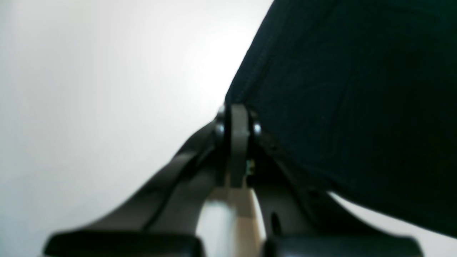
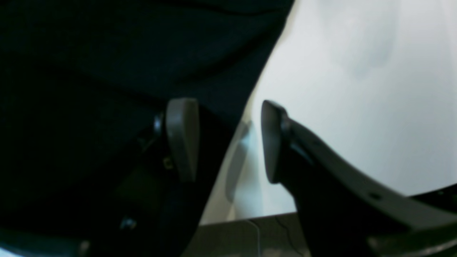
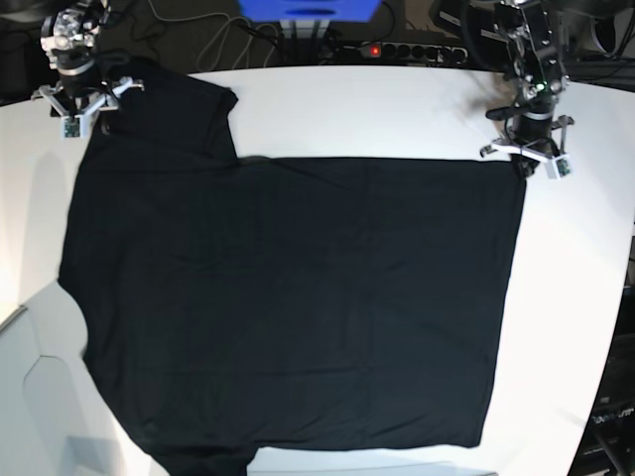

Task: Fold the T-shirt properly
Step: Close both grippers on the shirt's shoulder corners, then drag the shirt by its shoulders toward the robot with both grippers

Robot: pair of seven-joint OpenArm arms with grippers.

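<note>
The left gripper (image 1: 237, 117) is clenched on a corner of the T-shirt (image 3: 298, 297): in the left wrist view its two grey pads press flat together with the black hem running up out of them, and the cloth spreads away to the right of the jaws over the white table (image 1: 89, 89). In the base view this gripper (image 3: 526, 159) sits at the T-shirt's far corner on the view's right, just at the edge where the cloth meets bare table, its arm reaching in from the dark back edge. The right gripper (image 2: 228, 139) stands released, its jaws well apart; one grey pad (image 2: 182, 137) lies over the black cloth, the other (image 2: 271, 141) over the white table, and the T-shirt's edge passes between them, with nothing pinched. In the base view that gripper (image 3: 84, 99) hangs over the T-shirt's far sleeve on the view's left, near the table's back edge. The T-shirt itself lies spread flat across the middle of the table, a large plain black shape with light wrinkles; its straight hem faces the view's right, its sleeves and shoulders the view's left, and its near edge reaches almost to the table's front rim. Beyond the table's back edge, past the T-shirt, are a blue box (image 3: 308, 10) and a black power strip (image 3: 407, 50) with a red light.
</note>
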